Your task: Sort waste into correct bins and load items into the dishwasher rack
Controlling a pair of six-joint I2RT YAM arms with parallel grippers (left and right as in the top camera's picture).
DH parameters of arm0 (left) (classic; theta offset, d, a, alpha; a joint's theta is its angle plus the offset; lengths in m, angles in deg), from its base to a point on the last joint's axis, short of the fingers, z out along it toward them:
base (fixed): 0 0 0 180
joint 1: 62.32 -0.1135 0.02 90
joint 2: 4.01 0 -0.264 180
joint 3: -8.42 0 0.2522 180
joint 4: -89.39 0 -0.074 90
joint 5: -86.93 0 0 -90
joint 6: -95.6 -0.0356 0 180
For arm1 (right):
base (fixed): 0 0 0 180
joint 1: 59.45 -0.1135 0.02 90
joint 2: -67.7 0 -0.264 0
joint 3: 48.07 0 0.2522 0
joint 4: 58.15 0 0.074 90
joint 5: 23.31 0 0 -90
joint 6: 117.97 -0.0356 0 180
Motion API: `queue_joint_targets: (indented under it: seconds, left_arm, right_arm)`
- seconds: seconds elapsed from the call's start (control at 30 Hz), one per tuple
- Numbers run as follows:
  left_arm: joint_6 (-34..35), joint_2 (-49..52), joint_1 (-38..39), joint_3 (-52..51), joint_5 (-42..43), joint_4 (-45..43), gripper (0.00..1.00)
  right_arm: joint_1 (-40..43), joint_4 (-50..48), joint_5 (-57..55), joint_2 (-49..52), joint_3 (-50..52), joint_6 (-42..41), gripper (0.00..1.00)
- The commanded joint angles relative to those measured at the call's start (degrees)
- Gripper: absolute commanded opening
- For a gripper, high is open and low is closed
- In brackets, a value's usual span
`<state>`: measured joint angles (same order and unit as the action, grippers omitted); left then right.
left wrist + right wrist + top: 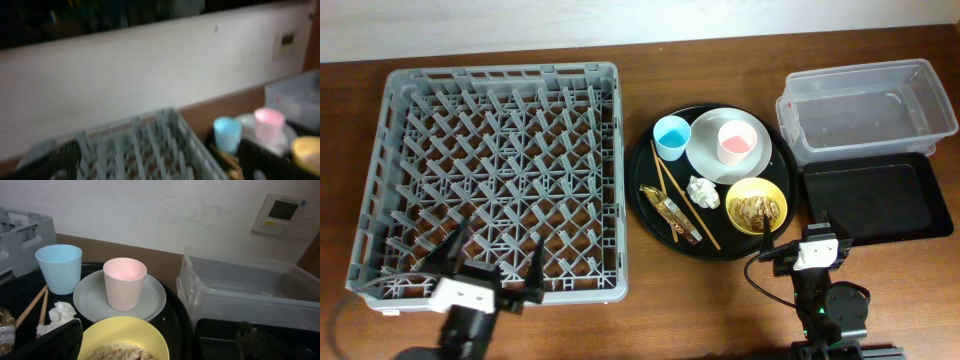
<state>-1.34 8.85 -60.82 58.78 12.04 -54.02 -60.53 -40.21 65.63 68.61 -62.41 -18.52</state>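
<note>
Left end effector point(495, 257) hangs released over the rack point(500, 72), left of the round tray point(638, 170); right end effector point(792, 235), also released, beside the tray's yellow bowl point(734, 200).

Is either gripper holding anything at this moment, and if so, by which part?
Nothing is held. The left gripper hangs open over the near edge of the dishwasher rack. The right gripper is open beside the yellow bowl, with nothing between its fingers.
</note>
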Motion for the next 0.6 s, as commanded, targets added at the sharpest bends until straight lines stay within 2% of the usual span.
queue_joint_targets:
  seconds: [0.0,0.13,0.27,0.4,0.57]
  left_arm:
    - [-0.1,13.2,0.0,17.8,3.8,10.3,1.00]
    - [0.0,29.7,0.0,38.8,8.3,30.2,1.00]
    - [0.0,41.6,0.0,50.9,9.6,41.7,1.00]
    - [1.3,47.6,0.0,54.1,16.9,49.5,1.00]
    - [1.3,51.1,0.0,54.1,17.1,51.0,1.00]
  right_arm:
    - [0.3,0.4,-0.7,-0.6,0.3,0.2,0.99]
    - [0.3,0.4,-0.7,-0.6,0.3,0.2,0.99]
    - [0.3,0.4,-0.7,-0.6,0.3,0.2,0.99]
    - [0.3,0.4,-0.7,-0.6,0.3,0.2,0.99]
    - [0.3,0.2,-2.6,-0.6,0.3,0.2,0.99]
